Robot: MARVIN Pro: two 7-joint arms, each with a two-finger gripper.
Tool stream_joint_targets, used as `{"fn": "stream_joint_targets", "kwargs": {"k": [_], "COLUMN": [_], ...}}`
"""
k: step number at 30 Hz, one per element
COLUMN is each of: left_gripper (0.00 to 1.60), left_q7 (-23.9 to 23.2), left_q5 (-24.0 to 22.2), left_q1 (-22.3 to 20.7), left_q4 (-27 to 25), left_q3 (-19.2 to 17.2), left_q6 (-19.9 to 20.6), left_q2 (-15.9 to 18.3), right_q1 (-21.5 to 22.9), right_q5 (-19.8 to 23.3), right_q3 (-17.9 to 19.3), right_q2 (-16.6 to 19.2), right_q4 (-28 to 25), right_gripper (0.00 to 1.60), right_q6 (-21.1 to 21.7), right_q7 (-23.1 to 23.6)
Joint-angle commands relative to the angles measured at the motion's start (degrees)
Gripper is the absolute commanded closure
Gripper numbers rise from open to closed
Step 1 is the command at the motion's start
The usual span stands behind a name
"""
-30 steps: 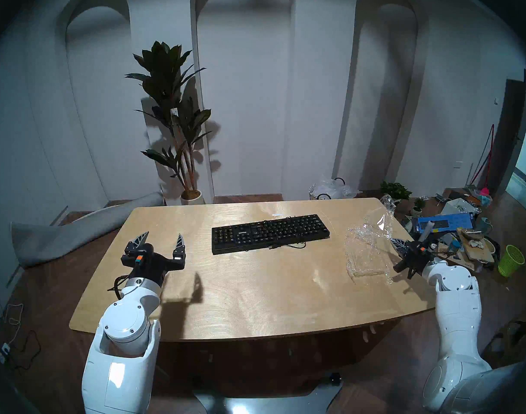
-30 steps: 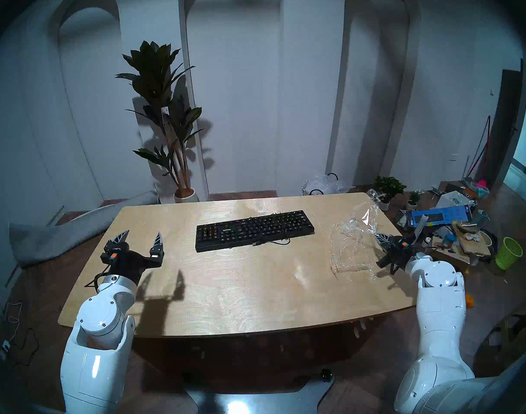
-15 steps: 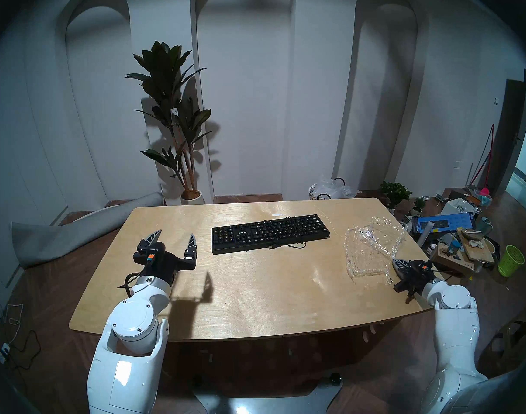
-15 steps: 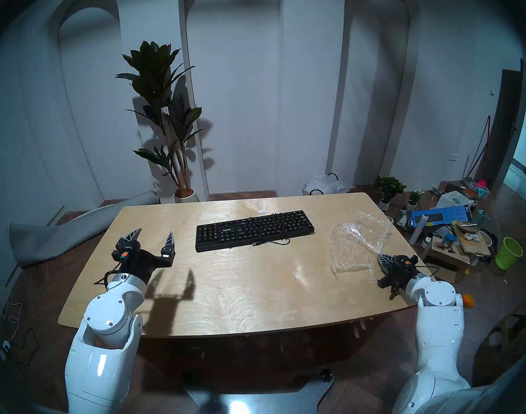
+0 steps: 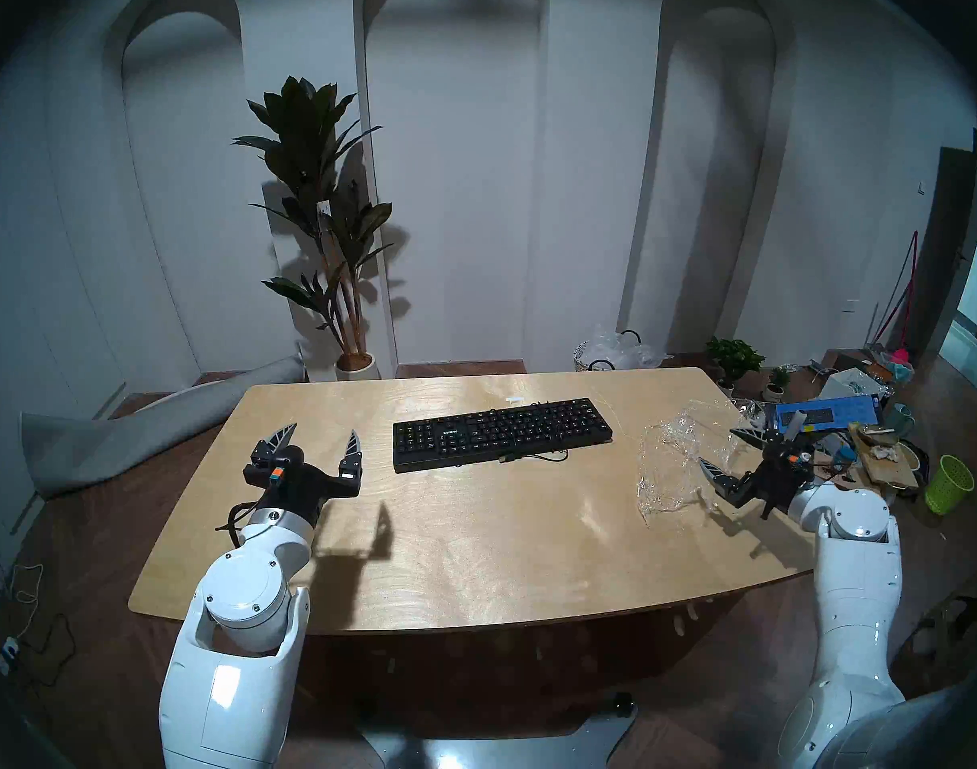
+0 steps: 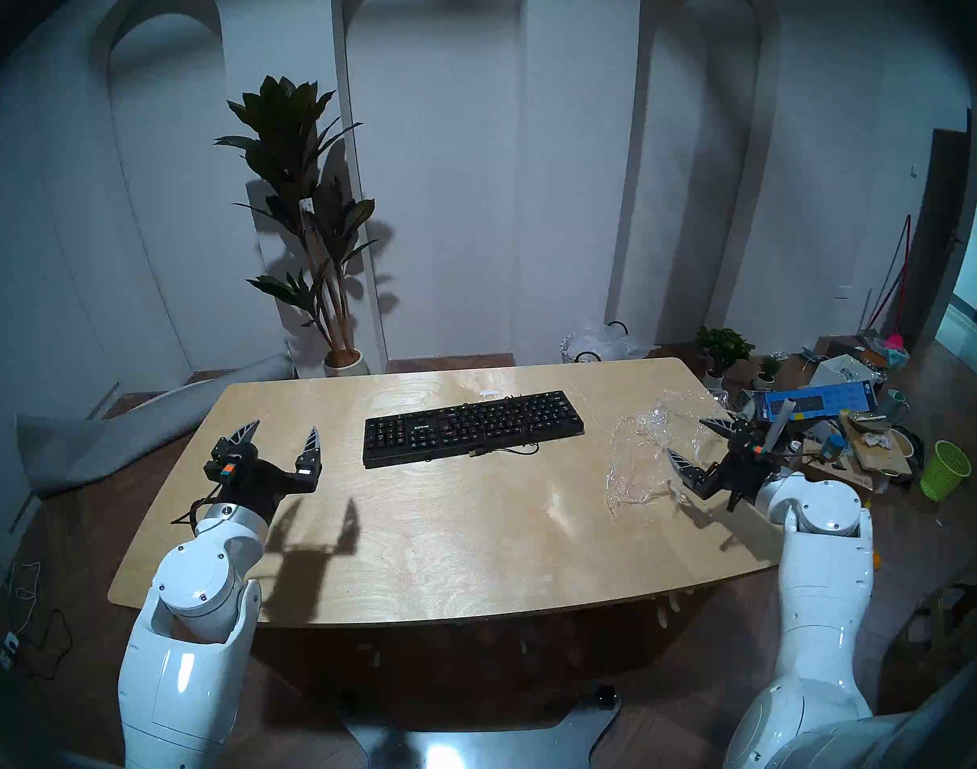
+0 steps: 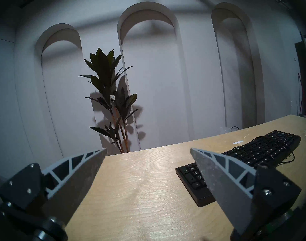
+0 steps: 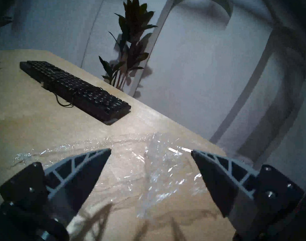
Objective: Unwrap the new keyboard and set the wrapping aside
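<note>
The black keyboard (image 5: 502,434) (image 6: 472,426) lies bare on the wooden table (image 5: 475,557), far of centre, its thin cable looped at its near edge. The clear crinkly wrapping (image 5: 672,465) (image 6: 639,460) lies loose on the table's right end, apart from the keyboard. My right gripper (image 5: 719,447) (image 6: 687,436) is open just above the wrapping's right edge and holds nothing. In the right wrist view the wrapping (image 8: 148,167) spreads under the open gripper (image 8: 151,150), with the keyboard (image 8: 75,89) beyond. My left gripper (image 5: 322,432) (image 7: 148,149) is open and empty, left of the keyboard (image 7: 253,155).
A blue box printed with a keyboard picture (image 5: 824,415), a green basket (image 5: 948,484) and other clutter lie on the floor past the table's right edge. A small white strip (image 5: 514,400) lies behind the keyboard. A potted plant (image 5: 325,224) stands behind the table.
My right gripper held the wrapping raised, lowered it, then opened and let it go; the film now lies slumped on the table. My left arm shifted slightly right and forward.
</note>
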Motion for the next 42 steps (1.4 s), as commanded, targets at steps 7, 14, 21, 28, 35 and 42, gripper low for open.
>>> {"fn": "stream_joint_targets", "kwargs": {"k": [7,14,21,28,35,42], "left_gripper": [0.00,0.00,0.00,0.00,0.00,0.00], "left_q7": [-0.20,-0.37,-0.16,0.16,0.57,1.43], "left_q5": [-0.10,0.06,0.12,-0.36,-1.65,-2.06], "left_q1": [-1.52,-1.37,-1.36,-1.35,-0.33,0.74], "left_q4": [-0.03,0.13,-0.29,-1.73,-3.17,-3.87], "left_q3": [0.05,1.04,0.97,-0.53,-1.27,-0.26], "left_q6": [-0.14,-0.19,-0.44,-0.82,-1.02,-1.72], "left_q2": [0.07,-0.04,0.18,0.22,-0.44,-1.71], "right_q1": [-0.28,-1.04,-0.63,1.01,2.51,3.85], "right_q5": [16.80,21.95,24.95,26.22,27.48,28.06], "right_q3": [8.19,0.56,-7.53,-13.49,-19.42,-24.63], "right_q2": [-3.82,-7.07,-12.13,-16.49,-20.93,-23.49], "right_q4": [-11.46,-9.56,-7.15,-4.59,-4.71,-5.24], "right_gripper": [0.00,0.00,0.00,0.00,0.00,0.00], "right_q6": [2.24,5.74,6.99,6.81,5.52,2.59], "right_q7": [8.82,6.98,4.72,0.62,-3.90,-9.02]}}
